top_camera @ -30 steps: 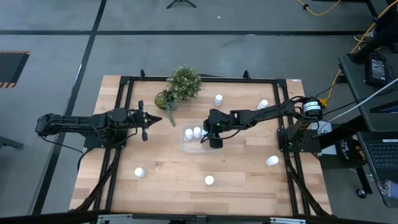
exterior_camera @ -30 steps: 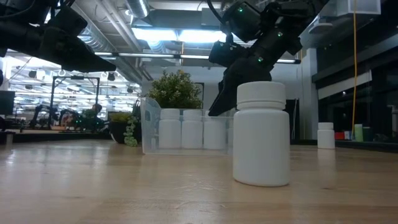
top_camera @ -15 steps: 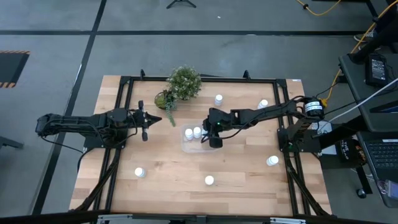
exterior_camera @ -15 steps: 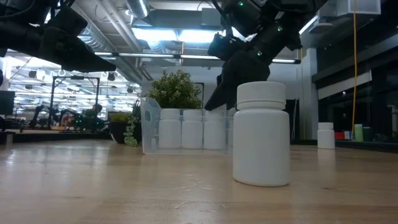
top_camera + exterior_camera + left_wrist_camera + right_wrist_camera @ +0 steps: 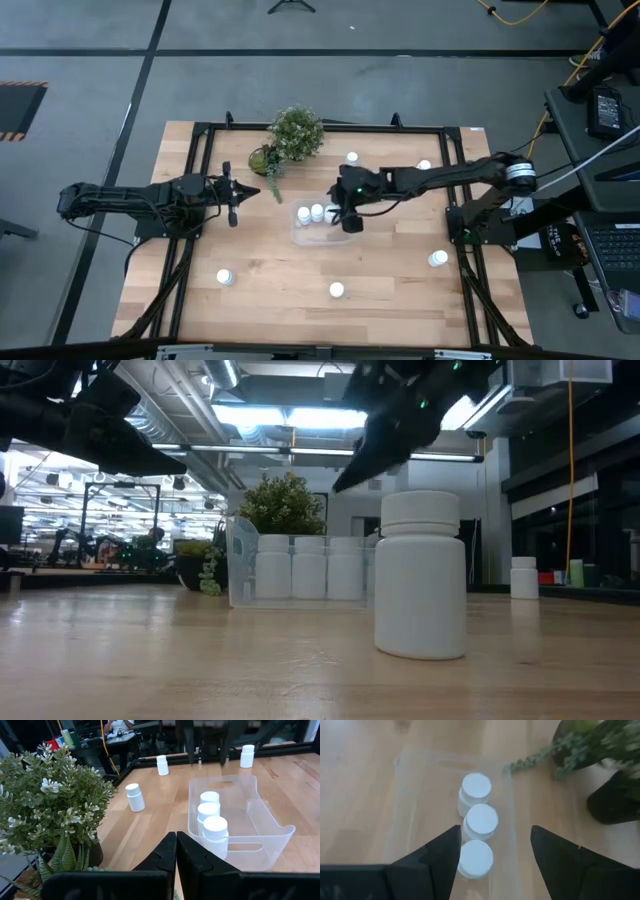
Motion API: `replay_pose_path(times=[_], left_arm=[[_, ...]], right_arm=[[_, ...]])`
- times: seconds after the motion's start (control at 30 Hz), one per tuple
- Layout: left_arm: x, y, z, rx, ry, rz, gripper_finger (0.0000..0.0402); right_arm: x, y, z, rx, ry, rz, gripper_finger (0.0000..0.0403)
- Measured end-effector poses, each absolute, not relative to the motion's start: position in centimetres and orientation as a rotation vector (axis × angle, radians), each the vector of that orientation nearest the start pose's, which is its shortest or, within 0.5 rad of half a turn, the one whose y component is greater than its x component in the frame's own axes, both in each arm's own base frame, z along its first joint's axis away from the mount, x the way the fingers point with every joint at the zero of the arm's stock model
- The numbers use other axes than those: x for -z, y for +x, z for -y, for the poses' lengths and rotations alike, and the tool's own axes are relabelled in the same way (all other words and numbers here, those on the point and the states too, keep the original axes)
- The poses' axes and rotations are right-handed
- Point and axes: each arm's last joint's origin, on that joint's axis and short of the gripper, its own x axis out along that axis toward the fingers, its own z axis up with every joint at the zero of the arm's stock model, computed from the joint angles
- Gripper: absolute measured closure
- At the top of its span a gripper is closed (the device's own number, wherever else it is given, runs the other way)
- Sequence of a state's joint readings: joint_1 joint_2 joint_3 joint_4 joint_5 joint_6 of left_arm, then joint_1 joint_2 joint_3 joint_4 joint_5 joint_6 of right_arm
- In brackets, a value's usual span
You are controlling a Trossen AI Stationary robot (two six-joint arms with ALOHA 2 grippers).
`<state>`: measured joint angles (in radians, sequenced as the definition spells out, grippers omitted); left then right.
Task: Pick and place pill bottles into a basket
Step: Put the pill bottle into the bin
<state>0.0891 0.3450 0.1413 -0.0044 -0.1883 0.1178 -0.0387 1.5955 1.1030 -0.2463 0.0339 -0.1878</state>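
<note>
Three pill bottles (image 5: 316, 212) are standing upright, caps up, in a close row inside the basket (image 5: 300, 236), the row running along one long wall of the tray (the wall nearer the plant), as the right wrist view (image 5: 480, 822) is showing from above. The basket's long axis is lying across the table's width, near the table's middle. The bottles are plain white; no label or writing can be read on any of them. The right gripper (image 5: 350, 214) is hovering above the basket's right end with its fingers (image 5: 440, 851) spread wide apart and holding nothing. Five more bottles are standing upright on the bare wood: one (image 5: 352, 158) near the far edge beside the plant, one (image 5: 424, 166) toward the far right corner, one (image 5: 438, 259) by the right edge, one (image 5: 337, 290) near the front edge at the middle, and one (image 5: 225, 277) toward the front left. The potted plant (image 5: 294, 134) is sitting at the far edge. The left gripper (image 5: 243, 192) is waiting over the table's left side, its fingers (image 5: 162, 852) pressed together and empty.
</note>
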Motion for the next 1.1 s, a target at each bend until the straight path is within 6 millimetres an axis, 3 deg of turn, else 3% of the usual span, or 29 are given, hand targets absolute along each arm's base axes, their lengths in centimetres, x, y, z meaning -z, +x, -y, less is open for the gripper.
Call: replay_pose_path(times=[0.17,0.27,0.7,1.1], left_arm=[[-18.2,11.7,-1.6,-0.264,0.128,-0.225,0.0395],[-18.2,11.7,-1.6,-0.264,0.128,-0.224,0.0397],[-18.2,11.7,-1.6,-0.264,0.128,-0.224,0.0398],[-18.2,11.7,-1.6,-0.264,0.128,-0.225,0.0396]], right_arm=[[-27.0,31.9,1.5,0.092,-0.171,-0.714,0.0163],[-27.8,30.3,1.5,0.148,-0.141,-0.707,0.0163],[-23.7,24.9,0.6,0.279,0.031,-0.692,0.0163],[-22.1,21.9,-0.5,0.482,0.09,-0.638,0.0163]])
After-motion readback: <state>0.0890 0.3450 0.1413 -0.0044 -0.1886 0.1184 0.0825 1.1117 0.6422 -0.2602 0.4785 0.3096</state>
